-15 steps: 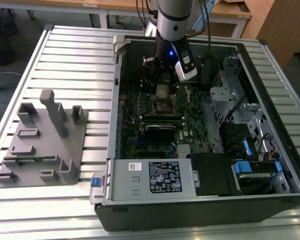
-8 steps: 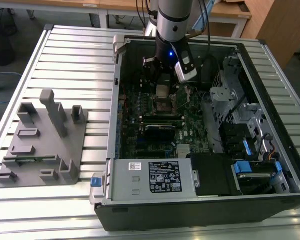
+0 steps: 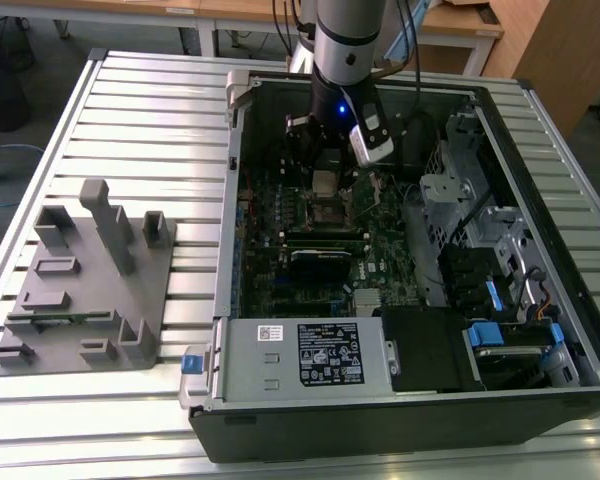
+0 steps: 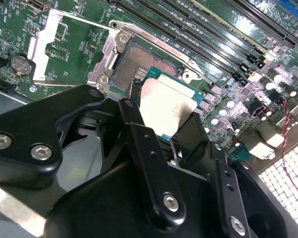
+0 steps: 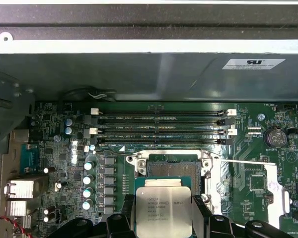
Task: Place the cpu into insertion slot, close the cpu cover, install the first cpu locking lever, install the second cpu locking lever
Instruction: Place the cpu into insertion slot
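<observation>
The thin silver-grey metal cpu cover lies flipped open beside the dark-rimmed square insertion slot, its contact field bare. Black fingers clamp the small flat silver-grey cpu close by, unseated. I'd say placing is in hand, calling for edges squared to the slot.

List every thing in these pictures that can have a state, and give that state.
cpu: gripped, not yet in the slot.
gripper: shut on the cpu.
insertion slot: empty, contacts exposed.
cpu cover: swung open.
</observation>
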Tool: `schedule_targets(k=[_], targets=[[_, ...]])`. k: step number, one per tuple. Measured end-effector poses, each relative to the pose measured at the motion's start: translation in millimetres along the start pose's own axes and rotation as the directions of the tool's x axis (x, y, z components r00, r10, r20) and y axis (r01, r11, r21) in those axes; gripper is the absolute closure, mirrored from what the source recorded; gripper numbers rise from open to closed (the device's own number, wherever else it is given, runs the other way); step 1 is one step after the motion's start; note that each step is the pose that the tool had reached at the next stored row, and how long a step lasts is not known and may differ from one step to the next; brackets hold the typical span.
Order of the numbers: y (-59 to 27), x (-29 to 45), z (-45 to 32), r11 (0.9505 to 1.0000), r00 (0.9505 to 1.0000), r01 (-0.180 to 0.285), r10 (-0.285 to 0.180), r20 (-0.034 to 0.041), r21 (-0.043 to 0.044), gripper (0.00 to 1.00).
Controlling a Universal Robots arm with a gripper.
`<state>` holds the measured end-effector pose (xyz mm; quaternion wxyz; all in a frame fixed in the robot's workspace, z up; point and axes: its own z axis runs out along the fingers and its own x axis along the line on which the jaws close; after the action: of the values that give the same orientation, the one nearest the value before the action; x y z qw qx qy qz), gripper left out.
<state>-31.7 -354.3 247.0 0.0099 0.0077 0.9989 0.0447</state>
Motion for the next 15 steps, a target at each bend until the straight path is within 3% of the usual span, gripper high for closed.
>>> schedule_targets(k=[15], targets=[[-0.2,0.0,2.8,1.0,1.0,-0.001,0.001,0.0002,-0.0001,0.46]])
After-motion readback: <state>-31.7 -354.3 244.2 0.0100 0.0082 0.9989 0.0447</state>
